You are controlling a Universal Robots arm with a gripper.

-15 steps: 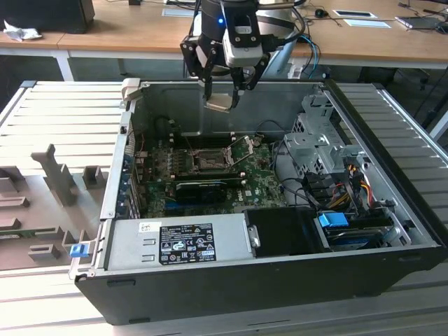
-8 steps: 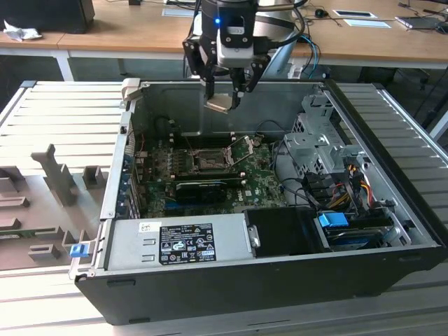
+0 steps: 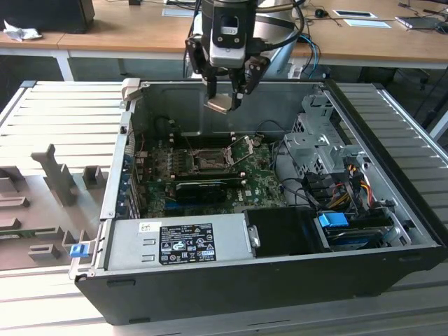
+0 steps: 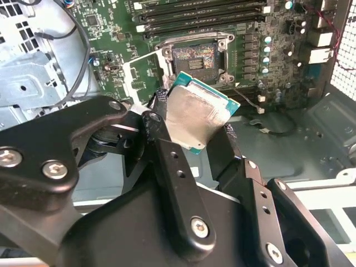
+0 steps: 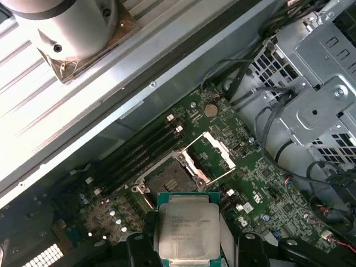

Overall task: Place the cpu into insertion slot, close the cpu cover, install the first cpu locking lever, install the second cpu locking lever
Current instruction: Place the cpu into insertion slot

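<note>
gripper (image 3: 225, 99) in the upper middle of the exterior view, hanging over the open computer case (image 3: 280, 280). it is clamped on the cpu (image 3: 219, 105), which is held in the air well above the insertion slot (image 3: 203, 161) near the frame's centre. low in the frame, a white label (image 3: 187, 243) on the grey power supply box (image 3: 133, 245) carries print too small for me to make out.

in the second wrist view the black fingers (image 4: 161, 133) pinch the cpu by opposite edges, silvery top tilted, with the insertion slot bare beyond it.

in the first wrist view the cpu cover (image 5: 221, 149) stands swung open beside the empty insertion slot. the cpu's lid shows small print, which i leave unread.

i'd judge the placing step is in hand, with nothing seated. it calls for the cpu level and squared to the insertion slot.
</note>
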